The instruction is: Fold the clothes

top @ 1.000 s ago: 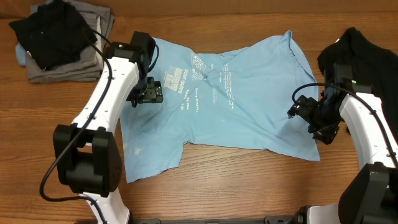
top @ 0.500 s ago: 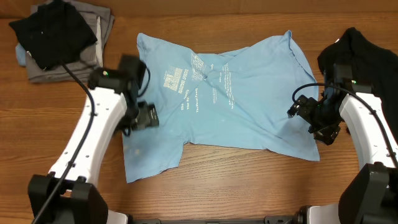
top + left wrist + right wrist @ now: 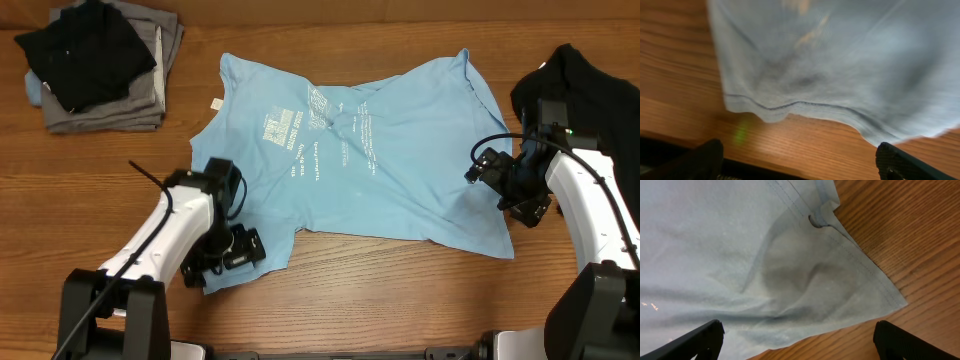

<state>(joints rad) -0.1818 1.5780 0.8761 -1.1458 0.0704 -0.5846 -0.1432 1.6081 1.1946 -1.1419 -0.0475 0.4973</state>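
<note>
Your T-shirt (image 3: 380, 175) lies spread, print side up and wrinkled, across the middle of the wooden table (image 3: 400, 300), its white lettering (image 3: 300, 135) left of centre.

Your left gripper (image 3: 228, 256) sits at the shirt's lower left flap, right at the cloth edge. In the left wrist view both fingers (image 3: 702, 160) stand wide apart with nothing between them. The stitched hem (image 3: 805, 106) runs across ahead of them, with a strip of bare wood in between.

Your right gripper (image 3: 490, 178) hovers over the shirt's right side, near the lower right corner. Its fingers (image 3: 695, 341) are spread wide too, pinching nothing. The right wrist view shows a hemmed corner (image 3: 885, 297) lying flat on the wood, with a soft ridge in the cloth beside it.

Around you: a pile of grey folded garments (image 3: 120, 110) sits at the far left corner with a black cloth (image 3: 85, 50) heaped on top, well apart from the shirt. Another black garment (image 3: 590, 85) lies at the right edge, just beside the shirt's bottom hem, and your right arm (image 3: 590, 215) crosses in front of it. Your left arm (image 3: 150, 250) covers the table left of the flap.
</note>
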